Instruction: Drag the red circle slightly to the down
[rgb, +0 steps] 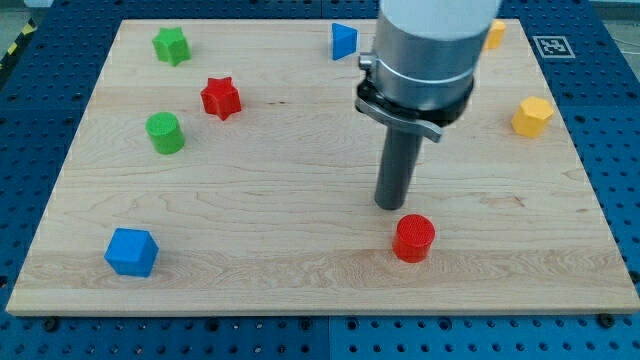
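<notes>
Camera view gives you the whole wooden board (300, 270) sitting on a blue perforated table (40, 340), so you can read the layout pretty easily. Using the red circle (414, 238) as your landmark: it sits low on the board, a bit to the view's right of centre, not far from the bottom edge.

Your arm has no claw at all, just the dark rod, so there's nothing wide, narrow or holding anything. My tip (390, 206) is planted on the board just above and slightly to the view's left of the red circle, very close to it, though you can't quite tell if they're touching.

Everything else is well apart from the red circle. The blue cube (132, 251) is far off to its left at about the same height. Up and to the left you've got the green cylinder (165, 133), the red star (221, 98) and the green star (172, 45). The blue triangle (344, 41) is up top, slightly left of the circle. The yellow hexagon (532, 117) is up and to the right, and another yellow block (494, 34) peeks out from behind the arm near the top, shape unclear.
</notes>
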